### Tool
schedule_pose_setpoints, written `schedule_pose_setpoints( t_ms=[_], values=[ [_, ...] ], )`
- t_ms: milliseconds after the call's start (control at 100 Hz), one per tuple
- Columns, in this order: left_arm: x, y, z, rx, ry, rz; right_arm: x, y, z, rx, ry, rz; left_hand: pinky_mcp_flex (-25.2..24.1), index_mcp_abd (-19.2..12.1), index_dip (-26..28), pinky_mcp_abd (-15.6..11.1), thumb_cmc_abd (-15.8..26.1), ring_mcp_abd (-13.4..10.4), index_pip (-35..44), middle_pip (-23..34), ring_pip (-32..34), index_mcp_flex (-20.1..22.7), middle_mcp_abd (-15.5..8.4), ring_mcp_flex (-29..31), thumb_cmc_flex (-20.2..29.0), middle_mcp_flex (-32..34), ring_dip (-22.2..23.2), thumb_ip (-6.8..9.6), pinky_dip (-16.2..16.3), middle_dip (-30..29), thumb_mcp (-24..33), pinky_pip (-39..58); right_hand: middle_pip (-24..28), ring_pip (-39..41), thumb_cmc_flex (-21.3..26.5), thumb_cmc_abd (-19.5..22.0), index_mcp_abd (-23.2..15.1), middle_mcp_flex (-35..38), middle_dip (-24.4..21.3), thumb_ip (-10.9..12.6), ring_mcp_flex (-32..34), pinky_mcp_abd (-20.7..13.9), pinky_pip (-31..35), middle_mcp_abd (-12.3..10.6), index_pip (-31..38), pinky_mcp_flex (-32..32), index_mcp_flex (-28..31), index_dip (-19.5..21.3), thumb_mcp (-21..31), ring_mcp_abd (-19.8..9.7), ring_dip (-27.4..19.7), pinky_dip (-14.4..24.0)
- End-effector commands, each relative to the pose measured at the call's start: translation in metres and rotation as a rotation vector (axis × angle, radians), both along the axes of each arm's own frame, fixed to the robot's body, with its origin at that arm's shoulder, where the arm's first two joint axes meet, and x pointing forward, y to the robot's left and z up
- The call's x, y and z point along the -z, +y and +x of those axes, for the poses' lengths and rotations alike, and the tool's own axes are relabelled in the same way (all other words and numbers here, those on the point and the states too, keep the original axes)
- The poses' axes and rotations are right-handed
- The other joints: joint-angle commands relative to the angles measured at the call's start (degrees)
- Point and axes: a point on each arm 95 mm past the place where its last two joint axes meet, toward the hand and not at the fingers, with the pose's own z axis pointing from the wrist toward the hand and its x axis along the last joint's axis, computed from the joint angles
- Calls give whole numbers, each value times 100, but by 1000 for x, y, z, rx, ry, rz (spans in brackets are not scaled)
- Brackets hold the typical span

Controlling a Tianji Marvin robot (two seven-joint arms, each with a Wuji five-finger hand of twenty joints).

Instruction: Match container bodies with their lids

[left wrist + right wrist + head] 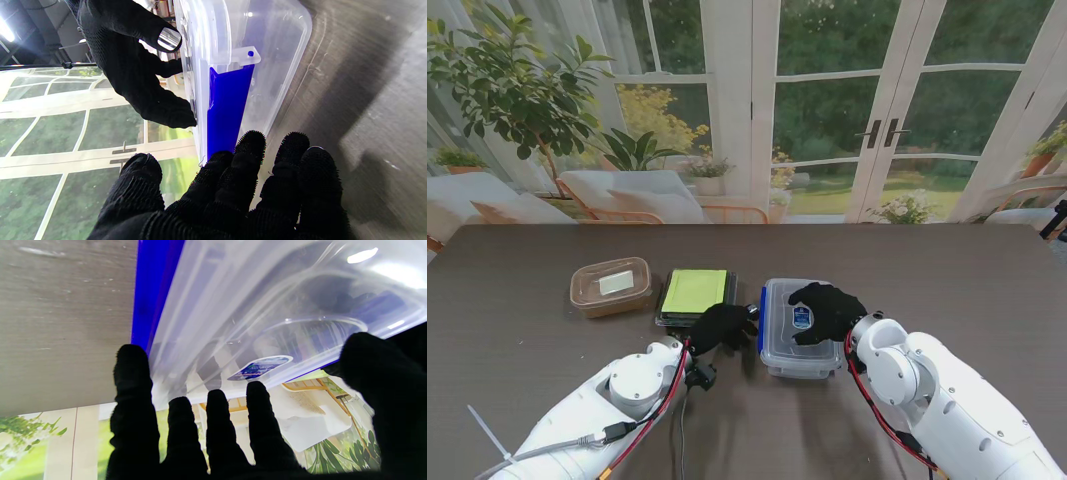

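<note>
Clear plastic container with a blue latch sits mid-tabletop, the right hand arched over its lid, fingertips down on it, the left hand empty, fingers apart at its nine o'clock side, near that latch

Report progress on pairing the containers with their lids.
Looks done: the brown container and the green-lidded one both sit covered. In hand: the right hand rests its fingertips on the clear box's lid, palm raised, and the left hand reaches for its blue side clip. Left: that clip still looks unlatched; whether the lid is fully seated I cannot tell.
</note>
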Motion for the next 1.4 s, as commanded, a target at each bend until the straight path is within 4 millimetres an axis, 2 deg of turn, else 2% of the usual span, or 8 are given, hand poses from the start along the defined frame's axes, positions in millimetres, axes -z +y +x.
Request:
schedule_pose_setpoints(
  t_ms=[0, 740, 1390],
  values=[
    [-6, -12, 1, 27, -11, -27, 42, 3, -21, -21, 131, -25, -137, -620, 13, -33, -93, -49, 49, -33, -34, 135, -125, -40, 144, -71, -12, -6, 3, -72, -13, -60, 287, 1123, 94, -187, -70, 137, 95, -96, 816, -1106, 74, -22, 104, -2711, -100, 122, 108, -246, 319, -263],
    [-15, -22, 12, 69, -56, -17, 53, 6, -26, -46, 182, -6, 74, -449, 29, -48, -84, 18, 67, 164, 444, 208, 44, 165, 130, 227, 267, -7, 354, 184, -18, 453, 370, 1328, 115, -257, -69, 158, 96, -133, 841, -1300, 352, 15, 264, -2642, -87, 45, 185, -424, 258, -660],
    [-21, -33, 21, 103, -91, -24, 57, 7, -28, -53, 217, 9, -1, -329, 24, -99, -89, -5, 51, 151, 485, 166, 61, 119, 117, 251, 291, -7, 378, 283, -15, 438, 412, 1410, 125, -276, -77, 179, 119, -137, 893, -1379, 481, 10, 323, -2551, -74, 7, 186, -514, 242, -837]
  ],
)
